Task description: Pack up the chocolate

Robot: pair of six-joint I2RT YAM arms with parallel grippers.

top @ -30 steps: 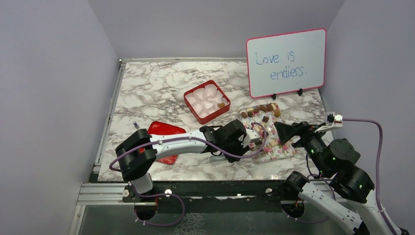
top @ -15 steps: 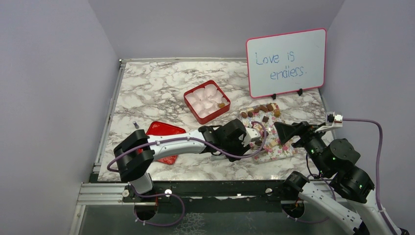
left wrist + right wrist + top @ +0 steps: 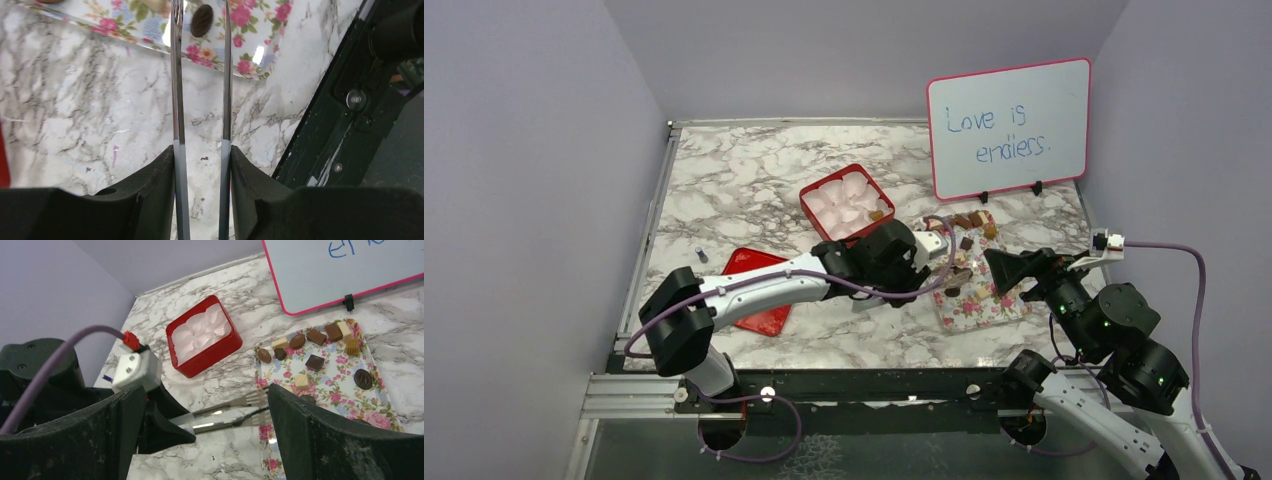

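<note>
Several chocolate pieces (image 3: 315, 361), dark brown, light brown and cream, lie on a floral tray (image 3: 345, 385), mostly at its far end (image 3: 964, 220). My left gripper (image 3: 944, 270) carries two long metal tong blades. They stand apart over the tray's left edge with nothing seen between them. A dark oval piece (image 3: 202, 20) lies on the tray beyond the blades (image 3: 176, 100). A red box (image 3: 848, 205) of white paper cups holds one brown piece (image 3: 876, 214). My right gripper (image 3: 1009, 272) is wide open and empty beside the tray.
A red lid (image 3: 759, 290) lies flat at the left front, under the left arm. A whiteboard (image 3: 1009, 125) stands at the back right behind the tray. The table's black front edge (image 3: 320, 125) is close to the left gripper.
My left arm has moved up slightly, and the tongs are still near the tray's left edge. The right arm has not moved.
</note>
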